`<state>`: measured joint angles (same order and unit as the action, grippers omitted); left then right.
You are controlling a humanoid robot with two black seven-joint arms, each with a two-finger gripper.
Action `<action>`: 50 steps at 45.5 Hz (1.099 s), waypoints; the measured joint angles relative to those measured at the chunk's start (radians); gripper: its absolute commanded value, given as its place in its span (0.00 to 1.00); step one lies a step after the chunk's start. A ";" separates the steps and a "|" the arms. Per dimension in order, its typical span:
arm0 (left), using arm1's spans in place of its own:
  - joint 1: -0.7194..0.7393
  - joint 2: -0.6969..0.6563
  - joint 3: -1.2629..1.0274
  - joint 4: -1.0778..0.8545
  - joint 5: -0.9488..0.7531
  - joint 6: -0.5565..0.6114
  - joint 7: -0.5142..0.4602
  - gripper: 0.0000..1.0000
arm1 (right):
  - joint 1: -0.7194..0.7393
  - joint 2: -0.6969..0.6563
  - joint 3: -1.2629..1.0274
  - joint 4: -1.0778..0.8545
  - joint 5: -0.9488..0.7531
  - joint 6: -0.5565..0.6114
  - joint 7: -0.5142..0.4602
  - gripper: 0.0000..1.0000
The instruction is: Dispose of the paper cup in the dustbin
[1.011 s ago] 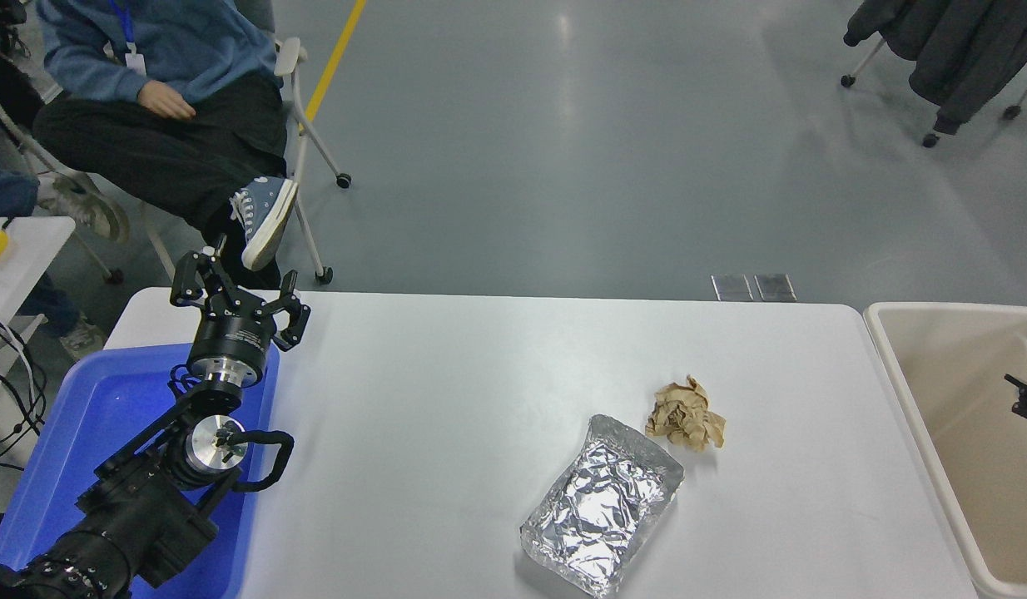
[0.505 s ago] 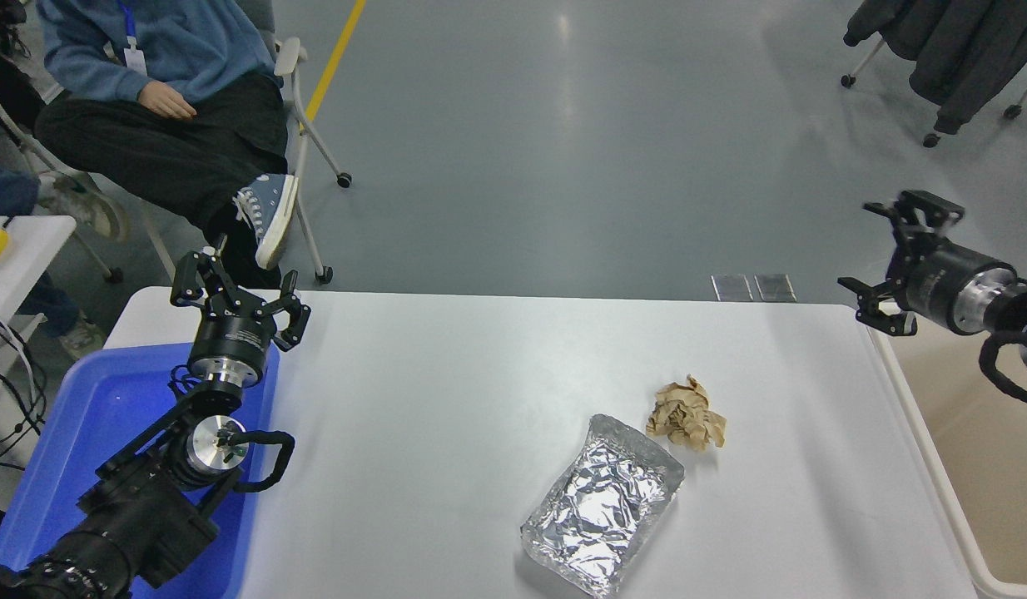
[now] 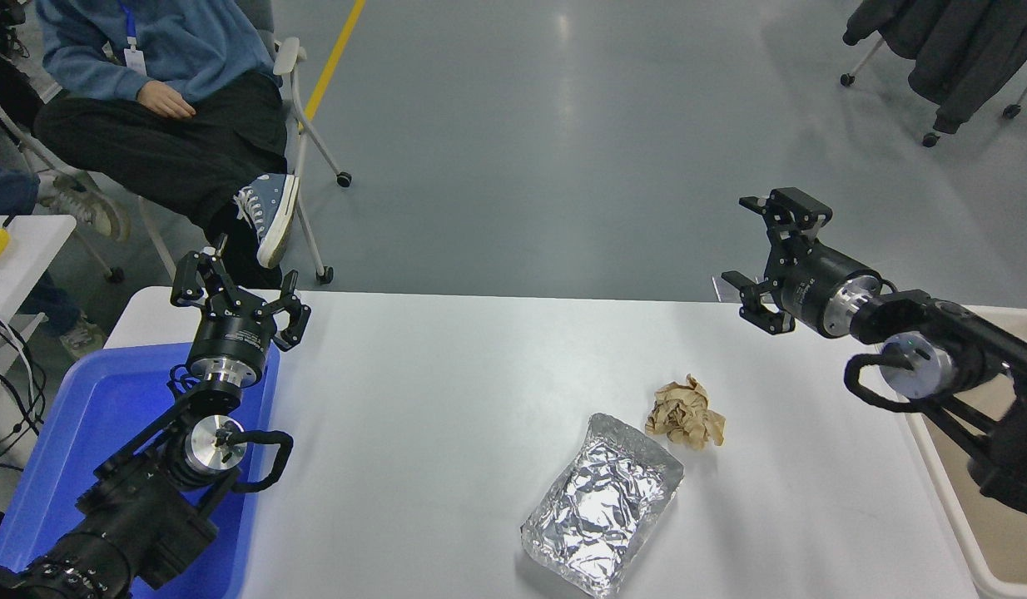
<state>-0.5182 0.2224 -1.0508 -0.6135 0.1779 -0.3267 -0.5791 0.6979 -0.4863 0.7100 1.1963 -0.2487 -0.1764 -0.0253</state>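
Observation:
No paper cup shows anywhere in the head view. The beige dustbin stands off the table's right end, largely behind my right arm. My right gripper is open and empty, raised above the table's far right edge, left of the bin. My left gripper is open and empty, parked at the lower left above the blue tub.
A crumpled brown paper ball and a crumpled foil tray lie on the white table right of centre. A bright blue tub sits at the left edge. A person sits on a chair at the far left.
My right arm has come up out of the dustbin and swung left over the table's far right edge, gripper open and empty. The left arm has not moved.

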 measured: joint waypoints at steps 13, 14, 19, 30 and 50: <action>0.000 -0.001 0.000 0.001 0.000 0.000 0.000 1.00 | -0.058 0.127 0.112 -0.050 -0.003 -0.031 0.002 0.99; 0.000 -0.001 0.000 0.001 0.000 0.000 0.000 1.00 | -0.060 0.131 0.116 -0.053 -0.004 -0.031 0.002 0.99; 0.000 -0.001 0.000 0.001 0.000 0.000 0.000 1.00 | -0.068 0.155 0.140 -0.069 -0.004 -0.031 0.003 0.99; 0.000 0.000 0.000 0.000 0.000 0.000 0.000 1.00 | -0.076 0.205 0.195 -0.108 0.026 -0.008 0.004 0.99; 0.000 0.000 0.000 0.000 0.000 0.000 0.001 1.00 | -0.077 0.239 0.236 -0.273 0.043 0.177 0.042 0.99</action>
<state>-0.5179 0.2225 -1.0508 -0.6138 0.1779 -0.3267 -0.5784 0.6207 -0.2474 0.9459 0.9234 -0.2055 0.0003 0.0168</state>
